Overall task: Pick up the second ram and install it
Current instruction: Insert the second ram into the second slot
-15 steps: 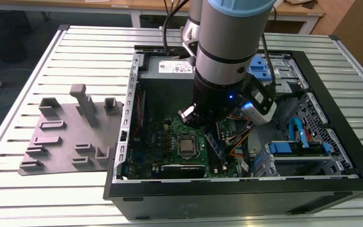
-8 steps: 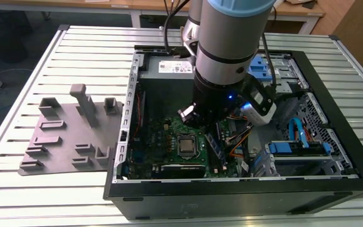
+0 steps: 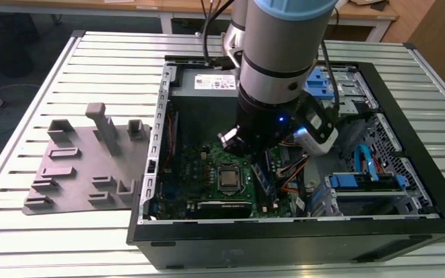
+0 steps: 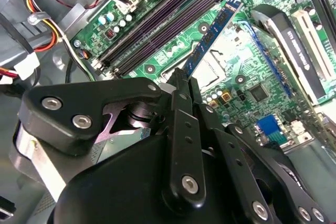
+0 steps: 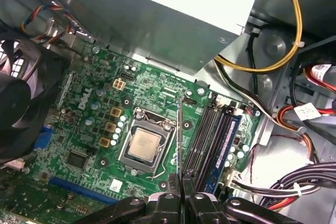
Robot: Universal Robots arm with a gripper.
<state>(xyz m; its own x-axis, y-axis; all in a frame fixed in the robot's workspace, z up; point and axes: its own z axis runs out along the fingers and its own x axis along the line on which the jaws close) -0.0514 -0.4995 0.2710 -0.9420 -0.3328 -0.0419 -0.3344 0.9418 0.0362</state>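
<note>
My gripper (image 5: 179, 180) is shut on the second ram (image 5: 180, 135), a thin bluish-green stick seen edge-on in the first wrist view. In the second wrist view the gripper (image 4: 182, 80) holds the stick's near end, and the ram (image 4: 215, 30) reaches out above the green motherboard (image 4: 252, 93). The stick hangs between the CPU socket (image 5: 144, 145) and the long black memory slots (image 5: 202, 135), not touching a slot. Another blue stick (image 5: 223, 145) sits in the outer slot. In the exterior view the arm (image 3: 277, 116) reaches down into the open computer case (image 3: 431, 174).
A black fan (image 5: 21, 103) stands beside the board. Cable bundles (image 5: 294, 192) lie past the slots, and the grey power supply (image 5: 173, 19) is close by. Blue drive brackets (image 3: 361, 179) fill the case's right side in the exterior view. A grey fixture plate (image 3: 83, 168) lies on the slatted table.
</note>
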